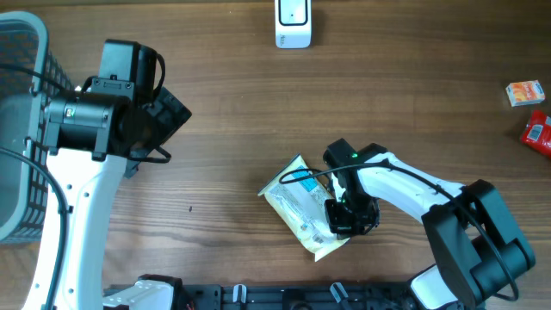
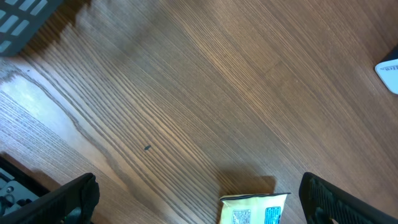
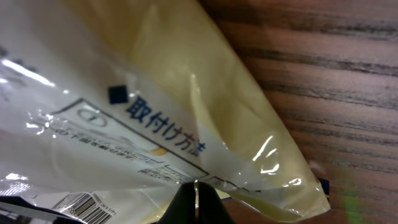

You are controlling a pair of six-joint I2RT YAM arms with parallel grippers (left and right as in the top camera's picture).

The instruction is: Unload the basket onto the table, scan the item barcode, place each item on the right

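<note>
Pinching the packet (image 1: 301, 202), the right gripper (image 1: 349, 220) is squeezing fully shut; the left gripper (image 2: 199, 202) is hovering far left, wide open, empty.

I see a grey basket (image 1: 21, 52) at the wooden table's (image 1: 258, 112) left edge, and an orange box (image 1: 524, 92) and a red packet (image 1: 538, 131) at its right edge.

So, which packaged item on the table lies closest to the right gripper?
The pale yellow plastic packet with blue print, directly under the right gripper. The small orange box and the red packet lie far off to the side.
</note>
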